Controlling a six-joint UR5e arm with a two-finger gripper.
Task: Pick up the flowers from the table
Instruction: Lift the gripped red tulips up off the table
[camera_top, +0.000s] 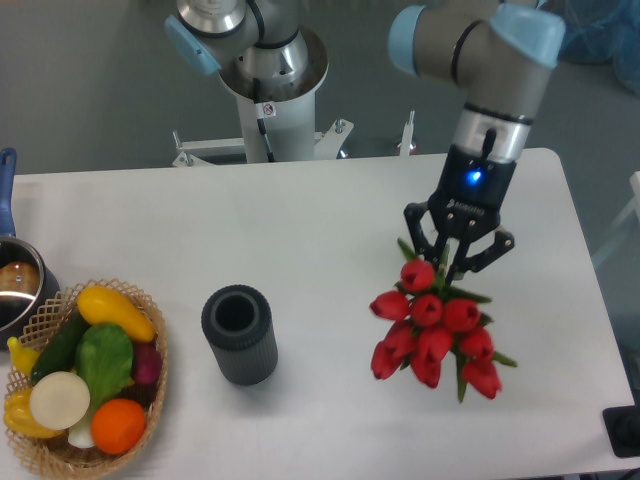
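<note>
White table (300, 230), rounded corners; gripper (455, 262) at right, fingers closed on stems of flowers (435, 325), red heads hanging below, lifted over the table; dark ribbed cup (239, 334) centre; wicker basket (50, 455) of vegetables lower left.

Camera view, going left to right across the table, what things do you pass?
Metal pot → wicker basket of vegetables → dark ribbed cylinder → flowers held in the gripper.
</note>
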